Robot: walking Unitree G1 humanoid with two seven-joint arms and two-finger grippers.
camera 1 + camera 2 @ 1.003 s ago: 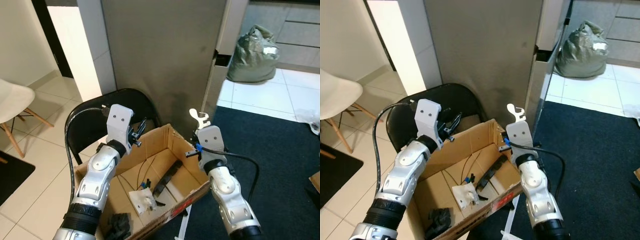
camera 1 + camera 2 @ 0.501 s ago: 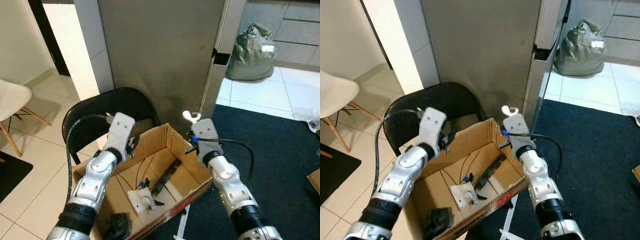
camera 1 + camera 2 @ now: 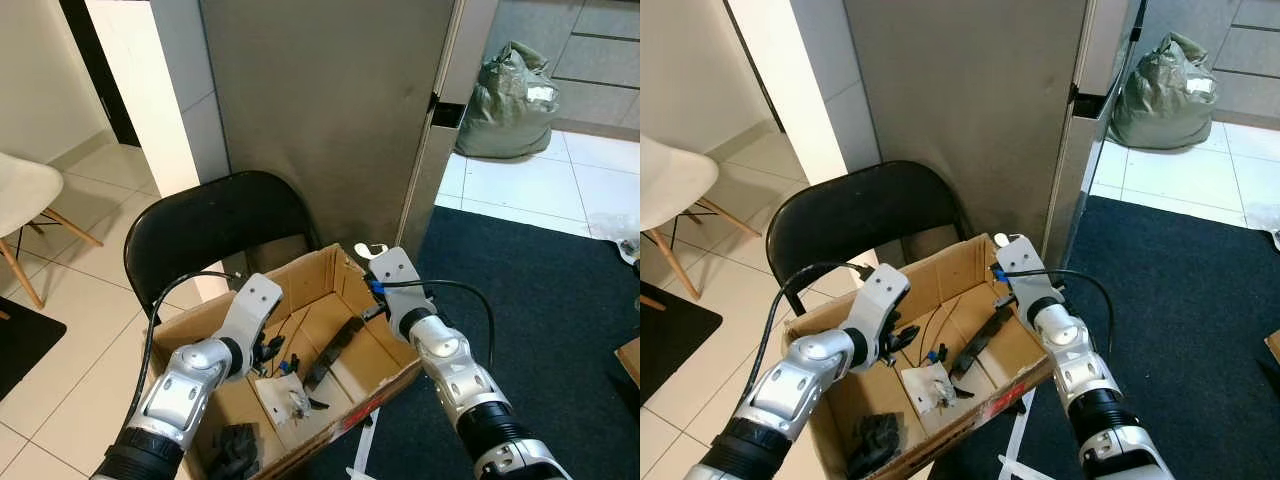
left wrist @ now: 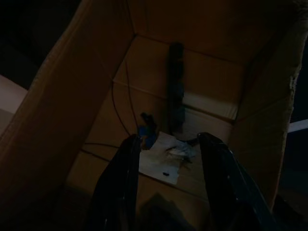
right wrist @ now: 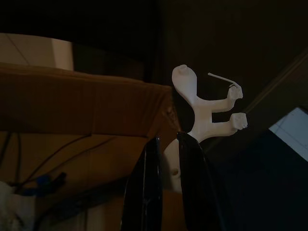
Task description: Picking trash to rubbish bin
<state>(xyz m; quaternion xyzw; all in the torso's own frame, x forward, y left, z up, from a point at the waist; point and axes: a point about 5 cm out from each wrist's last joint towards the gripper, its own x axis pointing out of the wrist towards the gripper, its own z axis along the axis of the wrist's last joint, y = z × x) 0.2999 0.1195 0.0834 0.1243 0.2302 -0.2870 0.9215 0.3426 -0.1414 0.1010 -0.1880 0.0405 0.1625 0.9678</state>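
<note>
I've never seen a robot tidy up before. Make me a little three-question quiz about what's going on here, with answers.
1. True or false: the right gripper is shut on a white plastic piece.
2. What does the cardboard box rest on? A) a black folding chair B) a table C) the rug
3. Fill in: the left gripper, jaws open, hovers inside the box above a ____ scrap of paper.

Key:
1. True.
2. A, the black folding chair.
3. White; the white paper scrap lies on the box floor beside a black strip.
</note>
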